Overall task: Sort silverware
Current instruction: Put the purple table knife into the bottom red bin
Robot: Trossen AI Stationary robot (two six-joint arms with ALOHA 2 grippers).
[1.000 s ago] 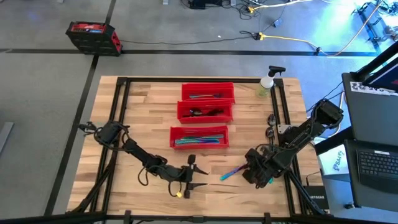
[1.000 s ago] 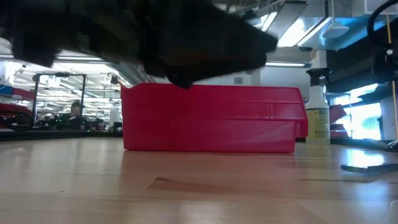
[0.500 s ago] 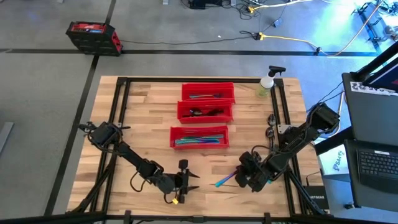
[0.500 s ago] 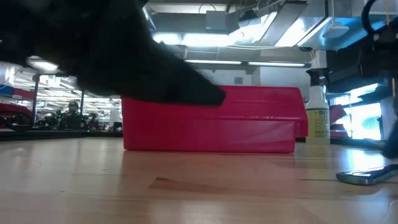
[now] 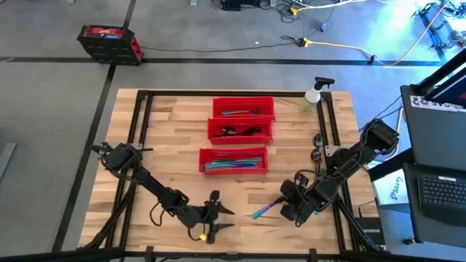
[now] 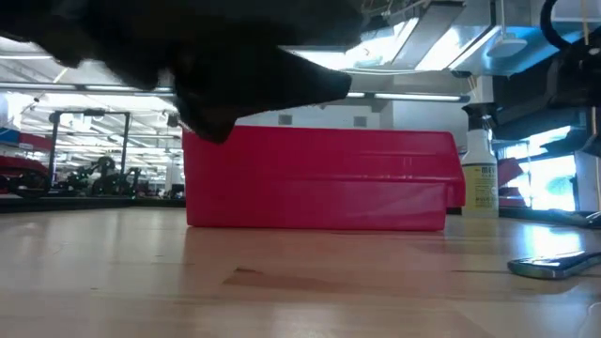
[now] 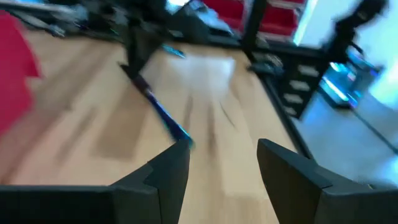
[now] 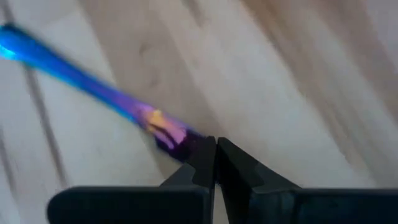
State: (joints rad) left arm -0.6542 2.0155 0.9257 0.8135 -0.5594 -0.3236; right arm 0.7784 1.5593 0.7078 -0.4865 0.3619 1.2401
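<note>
Pinching iridescent utensil (image 8: 93,93) by its very tip in clenched right gripper (image 8: 214,155), near front red bin (image 5: 234,160); risking pivot or slip. Hovering nearby, left gripper (image 7: 221,165) spread, empty.

1. Wooden table (image 5: 175,124) — the landmark, framed by black rails.
2. Three red bins (image 5: 243,107) sit in a row at its middle.
3. Spray bottle (image 5: 312,97) stands at its far right corner.
4. Red-and-black case (image 5: 109,42) lies on the floor beyond its far left corner.
</note>
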